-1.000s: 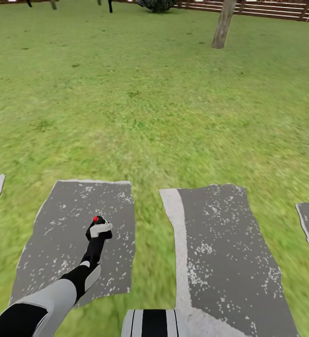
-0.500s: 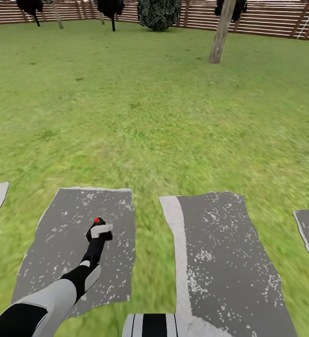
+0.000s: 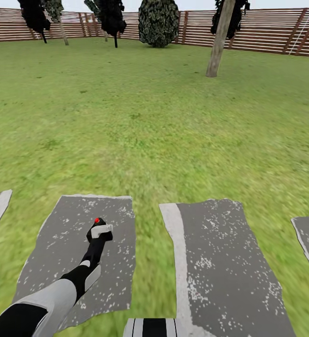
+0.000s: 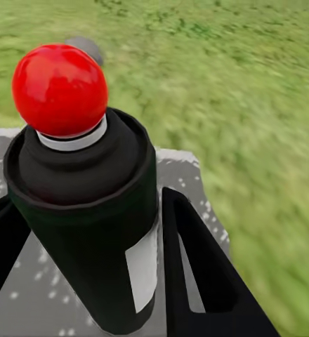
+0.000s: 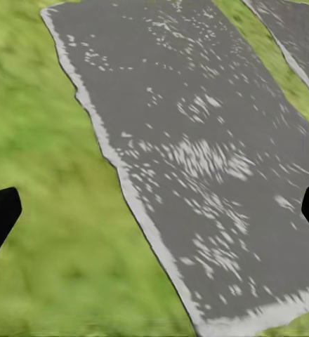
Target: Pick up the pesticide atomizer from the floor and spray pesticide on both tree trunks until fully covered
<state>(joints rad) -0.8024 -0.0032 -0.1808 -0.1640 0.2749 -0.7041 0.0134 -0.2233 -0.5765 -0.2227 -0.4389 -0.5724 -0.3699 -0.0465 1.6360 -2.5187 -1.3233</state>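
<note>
My left gripper (image 3: 98, 235) is shut on the pesticide atomizer (image 3: 101, 230), held upright over a grey paving slab (image 3: 61, 252) at the lower left. In the left wrist view the atomizer (image 4: 91, 210) has a black body, a white label and a red ball on top, with a black finger (image 4: 196, 274) pressed against each side. One tree trunk (image 3: 218, 42), straight and grey-brown, stands far off on the lawn at the upper right. A thinner pale trunk (image 3: 63, 33) stands at the far left by the fence. My right gripper (image 5: 154, 210) hangs open over a slab and grass.
Wide green lawn (image 3: 140, 121) stretches ahead to a brown slat fence (image 3: 271, 32). A round dark shrub (image 3: 158, 21) and narrow dark trees (image 3: 110, 14) line the fence. Several grey slabs (image 3: 220, 262) lie in a row under me, with grass strips between.
The head view has tilted up, so the fence, shrub and tree tops have come into the picture. My left arm and the atomizer keep the same pose.
</note>
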